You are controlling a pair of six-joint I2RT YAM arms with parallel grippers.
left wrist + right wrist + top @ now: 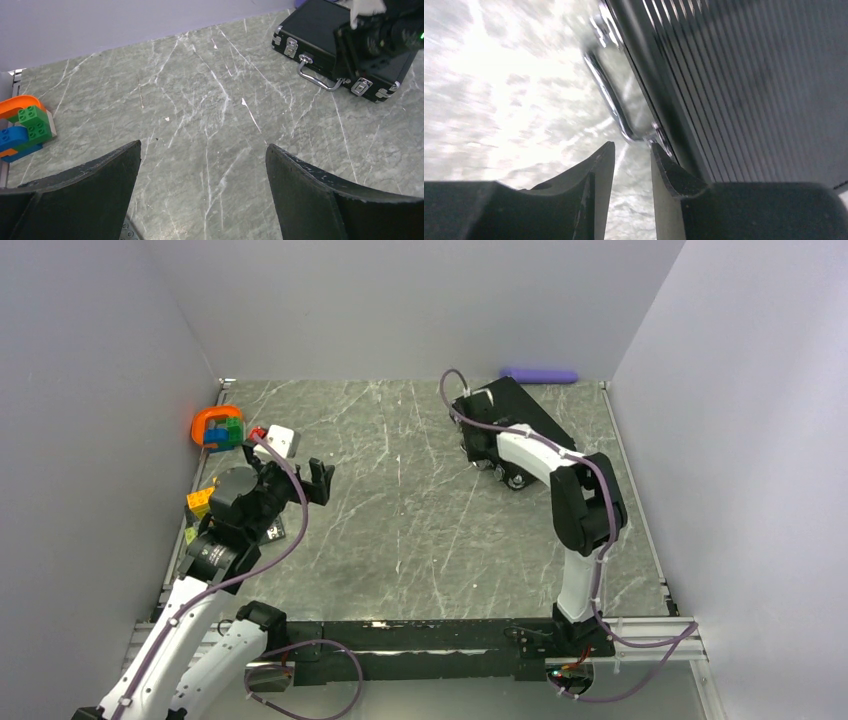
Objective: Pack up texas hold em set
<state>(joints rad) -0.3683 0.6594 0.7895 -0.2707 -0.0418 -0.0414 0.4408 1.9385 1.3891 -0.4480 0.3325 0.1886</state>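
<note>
Right end effector (632, 146) nearly closed, narrow gap, empty; case (749, 90) handle (610, 97) just ahead of tips. Left end effector (202, 150) wide open, empty.

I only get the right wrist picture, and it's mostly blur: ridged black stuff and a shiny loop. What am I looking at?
Observer: A flat black briefcase with its lid shut, lying at the far right of the table. The loop is its handle.
Operator: Is the other arm helping with it?
Observer: No. The left gripper hangs open over the table, well to the left of the case.
Operator: Is anything else lying near the case?
Observer: A purple stick lies at the table's far edge, just behind it.
</note>
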